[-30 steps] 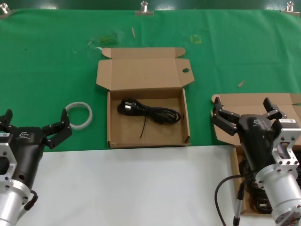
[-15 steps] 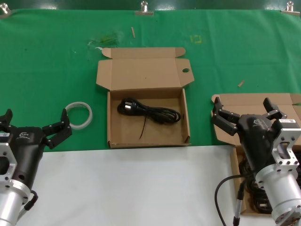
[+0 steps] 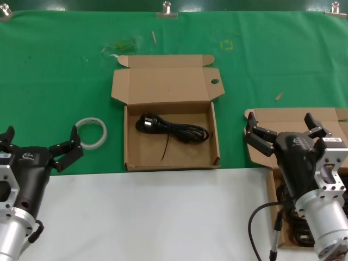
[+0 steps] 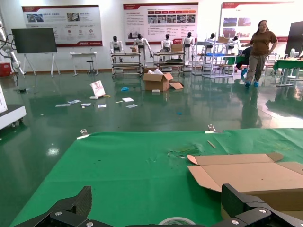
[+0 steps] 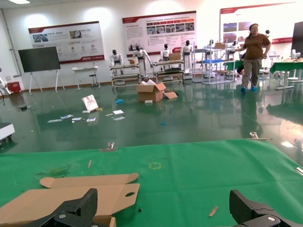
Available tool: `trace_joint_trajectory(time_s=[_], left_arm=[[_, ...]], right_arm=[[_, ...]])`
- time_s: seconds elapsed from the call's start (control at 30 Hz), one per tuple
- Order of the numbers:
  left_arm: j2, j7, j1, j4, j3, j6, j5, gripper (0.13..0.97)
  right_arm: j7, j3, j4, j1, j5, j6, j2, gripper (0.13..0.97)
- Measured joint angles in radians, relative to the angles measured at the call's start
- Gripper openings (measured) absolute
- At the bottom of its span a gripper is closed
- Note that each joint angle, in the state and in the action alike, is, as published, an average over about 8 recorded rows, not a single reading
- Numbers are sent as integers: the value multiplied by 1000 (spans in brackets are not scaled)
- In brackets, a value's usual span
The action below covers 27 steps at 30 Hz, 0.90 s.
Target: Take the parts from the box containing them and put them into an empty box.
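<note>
The box with a round hole [image 3: 215,81] in its lid flap stands open at the table's centre [image 3: 130,157], and one coiled black cable [image 3: 174,129] lies inside it. The second cardboard box [image 3: 293,117] sits at the right edge, its black cables [image 3: 286,197] mostly hidden by my right arm. My right gripper [image 3: 281,124] hovers open above that box, holding nothing. My left gripper [image 3: 41,138] is open and empty at the left, beside the white ring [image 3: 91,132]. The right wrist view shows the holed lid [image 5: 71,198] beyond the open gripper [image 5: 163,208].
Green cloth [image 3: 261,60] covers the far part of the table, a white surface [image 3: 163,217] the near part. Small scraps [image 3: 278,96] lie on the cloth. In the left wrist view the ring [image 4: 176,221] and the centre box's lid [image 4: 251,177] lie ahead of the open gripper [image 4: 158,208].
</note>
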Motion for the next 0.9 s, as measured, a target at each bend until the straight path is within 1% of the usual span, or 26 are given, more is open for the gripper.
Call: trace_joint_trajectory(time_s=[0.9], left_arm=[[0,0,0,0,0,0,0,965]], right_arm=[[0,0,0,0,0,0,0,966]])
